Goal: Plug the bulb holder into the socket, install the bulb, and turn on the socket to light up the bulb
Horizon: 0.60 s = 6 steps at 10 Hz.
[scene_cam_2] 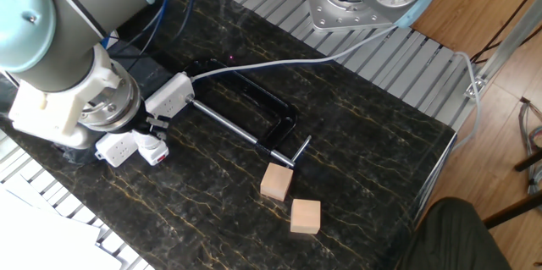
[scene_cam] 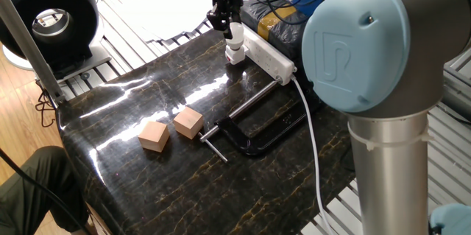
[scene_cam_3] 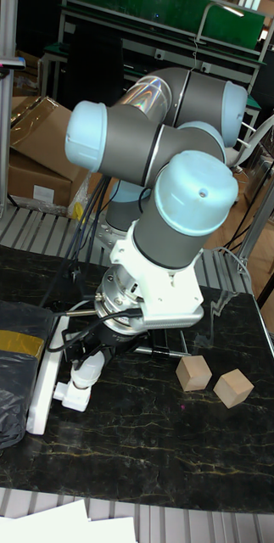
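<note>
The white socket [scene_cam: 268,54] [scene_cam_2: 174,92] [scene_cam_3: 41,373] lies along the back edge of the dark marble table. The white bulb holder [scene_cam: 235,57] [scene_cam_2: 155,149] [scene_cam_3: 71,395], with its red mark, sits on the table right beside the strip's end. The white bulb [scene_cam: 235,41] [scene_cam_3: 89,370] stands in its top, slightly tilted. My gripper [scene_cam: 223,21] [scene_cam_3: 96,344] [scene_cam_2: 149,121] hangs just above the bulb. Its black fingers look spread and off the bulb. In the other fixed view my wrist hides the strip's middle.
A black C-clamp [scene_cam: 254,128] [scene_cam_2: 254,122] lies mid-table next to the strip's white cable [scene_cam: 313,139]. Two tan wooden cubes [scene_cam: 154,135] [scene_cam: 188,123] [scene_cam_2: 276,182] [scene_cam_2: 306,216] sit nearer the front. A black bag [scene_cam_3: 5,339] lies behind the strip.
</note>
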Motion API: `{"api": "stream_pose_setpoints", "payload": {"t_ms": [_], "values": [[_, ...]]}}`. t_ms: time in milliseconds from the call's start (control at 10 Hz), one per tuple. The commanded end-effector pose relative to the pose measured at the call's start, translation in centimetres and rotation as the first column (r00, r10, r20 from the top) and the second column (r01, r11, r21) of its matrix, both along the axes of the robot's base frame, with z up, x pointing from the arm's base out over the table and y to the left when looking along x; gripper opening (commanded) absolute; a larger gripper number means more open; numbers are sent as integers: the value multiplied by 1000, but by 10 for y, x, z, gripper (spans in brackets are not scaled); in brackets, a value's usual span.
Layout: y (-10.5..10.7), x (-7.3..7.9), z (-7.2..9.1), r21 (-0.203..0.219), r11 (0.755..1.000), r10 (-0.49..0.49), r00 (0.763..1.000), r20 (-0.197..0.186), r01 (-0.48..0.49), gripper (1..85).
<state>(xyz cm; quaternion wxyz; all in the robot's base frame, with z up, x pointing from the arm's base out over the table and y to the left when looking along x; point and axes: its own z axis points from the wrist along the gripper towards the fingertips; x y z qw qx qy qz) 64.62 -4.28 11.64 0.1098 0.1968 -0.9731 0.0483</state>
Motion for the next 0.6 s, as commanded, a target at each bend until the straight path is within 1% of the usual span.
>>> {"api": "stream_pose_setpoints", "payload": {"t_ms": [0, 200, 500], "values": [[4, 2, 2, 19, 999, 30, 1000, 7, -30, 423], [2, 3, 2, 17, 998, 58, 998, 8, -58, 537], [-4, 4, 3, 2, 996, 88, 996, 4, -88, 597]]}}
